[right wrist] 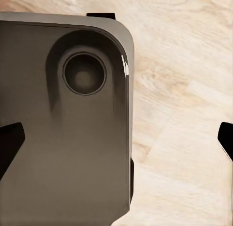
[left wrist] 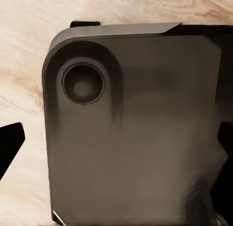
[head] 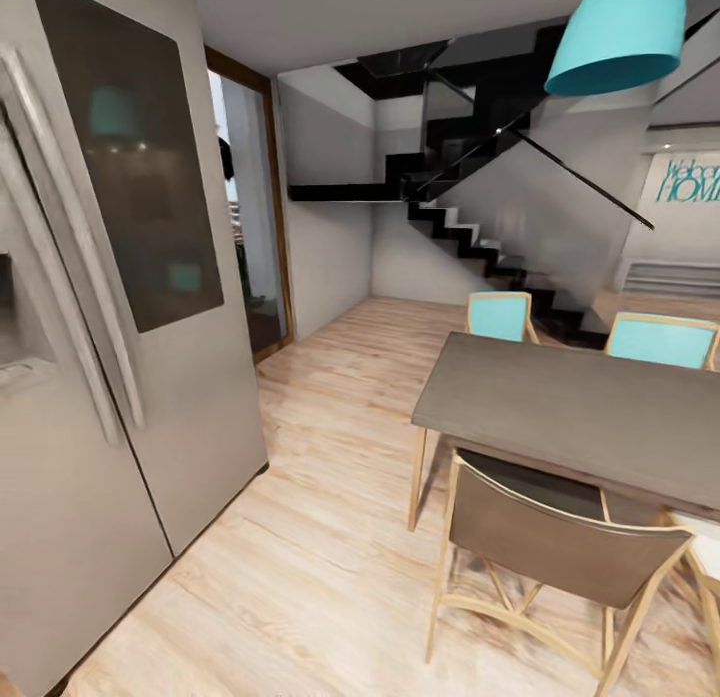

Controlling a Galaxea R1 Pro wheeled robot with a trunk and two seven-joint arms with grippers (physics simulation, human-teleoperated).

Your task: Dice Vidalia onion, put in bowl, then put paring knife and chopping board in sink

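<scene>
- The head camera faced a dining area: a grey-brown table (head: 590, 417), wooden chairs (head: 560, 557) with teal backs, a staircase (head: 470, 217), and a large fridge (head: 110, 307) on the left.
- Light wood floor (head: 300, 557) ran throughout.
- Both wrist cameras looked down on the robot's dark base (left wrist: 136, 133) over the floor.
- Left gripper (left wrist: 116, 143): dark fingertips sat at opposite edges, spread wide, holding nothing.
- Right gripper (right wrist: 116, 141): likewise spread wide and empty.
- The onion, knife, board, bowl and sink were somewhere out of sight; the robot appeared in transit.
- Judgement: the onion should be firm, round and slick-skinned, so grip across its widest part; take the knife by its handle.
</scene>
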